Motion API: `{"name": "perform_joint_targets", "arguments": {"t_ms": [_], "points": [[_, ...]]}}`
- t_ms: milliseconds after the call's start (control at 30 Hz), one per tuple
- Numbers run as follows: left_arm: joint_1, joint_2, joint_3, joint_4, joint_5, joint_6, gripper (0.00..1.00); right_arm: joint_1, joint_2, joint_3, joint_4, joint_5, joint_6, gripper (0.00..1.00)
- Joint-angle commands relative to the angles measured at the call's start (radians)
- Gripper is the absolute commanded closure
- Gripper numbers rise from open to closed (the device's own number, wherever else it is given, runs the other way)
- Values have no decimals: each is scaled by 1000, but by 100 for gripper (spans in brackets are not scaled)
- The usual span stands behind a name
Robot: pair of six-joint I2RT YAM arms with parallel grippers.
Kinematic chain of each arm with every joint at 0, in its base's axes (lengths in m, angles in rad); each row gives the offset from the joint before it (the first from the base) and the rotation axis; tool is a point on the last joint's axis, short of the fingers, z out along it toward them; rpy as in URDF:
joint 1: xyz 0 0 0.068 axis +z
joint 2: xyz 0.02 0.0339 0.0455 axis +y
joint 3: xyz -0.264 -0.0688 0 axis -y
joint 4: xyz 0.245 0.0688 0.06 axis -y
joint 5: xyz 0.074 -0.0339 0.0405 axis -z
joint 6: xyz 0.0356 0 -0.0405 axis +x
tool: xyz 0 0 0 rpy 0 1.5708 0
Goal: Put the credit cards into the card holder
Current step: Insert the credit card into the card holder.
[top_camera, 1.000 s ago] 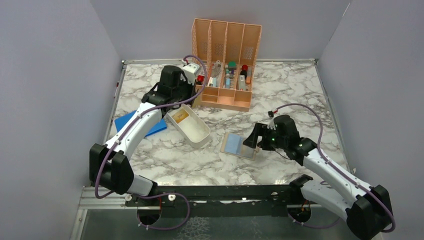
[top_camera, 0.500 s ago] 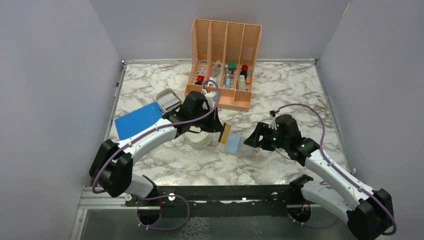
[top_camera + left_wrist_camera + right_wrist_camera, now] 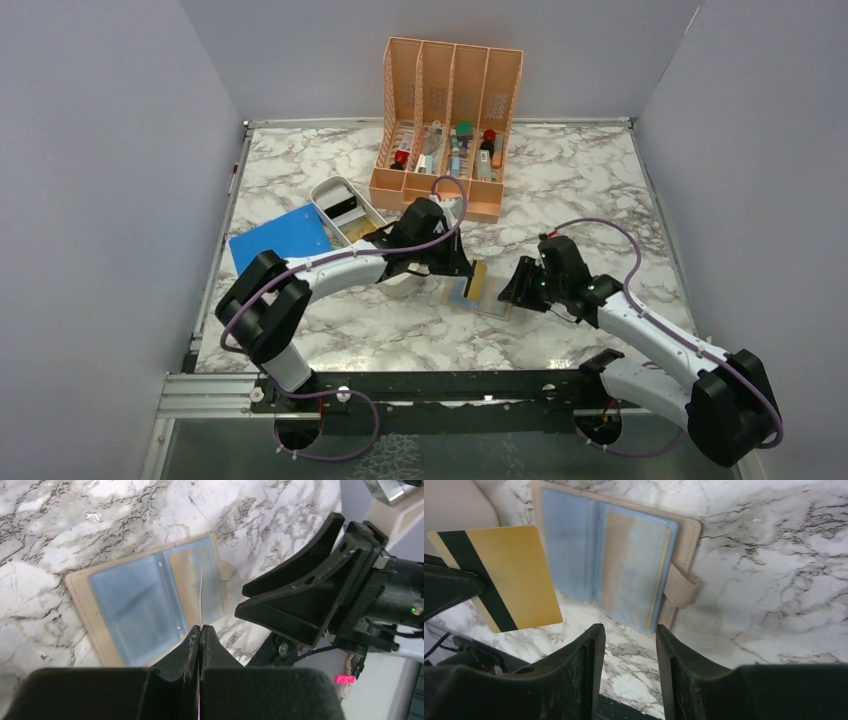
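**Step in hand:** inserting one card. It has been brought over the holder, and slotting has not yet begun.

**Card holder** (image 3: 460,296): lies open and flat on the worktop (image 3: 590,190) with its clear sleeves facing up. Its closing tab (image 3: 680,587) sticks out from the edge nearest the right arm. The sleeve next to the tab shows a tan patch, but whether that is a card or just the lining cannot be told.

**Left end effector** (image 3: 200,630): jaws pressed together on the gold card (image 3: 506,575), pinching it at the end with the black stripe. The card stands on edge above the holder. In the left wrist view it is only a thin line over the tab-side sleeve. It appears clear of the plastic, with no contact visible.

**Right end effector** (image 3: 626,632): jaws partway apart with nothing between them. It hovers low, just beside the holder's tab edge.

**White tray** (image 3: 330,192): sits close beside the holder on the left arm's side. Its contents are too small to identify.

**Next move (judgement):**
- The card likely has to be tipped from on-edge to nearly flat against the sleeve.
- Its free short edge then has to be lined up with the sleeve mouth. Which side the mouth opens on is not discernible here.
- It would then be slid in with a shallow, straight push.
- The holder is loose on smooth marble, so a push would probably shove it along. The right end effector is well placed to press on the tab or the outer edge and hold it still.

**Risk:** the slit is thin and the card rigid, so a skewed approach would ride over the plastic instead of entering.
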Motion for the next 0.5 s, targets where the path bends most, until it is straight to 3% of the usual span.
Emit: {"name": "perform_joint_targets", "arguments": {"t_ms": [0,467], "points": [[-20,89,75,26,-3,5,100,-1,67,14,25,80,-5,55],[-33,241,106,-4,-83,5,100,-1,184,14,68,127,-6,59]]}}
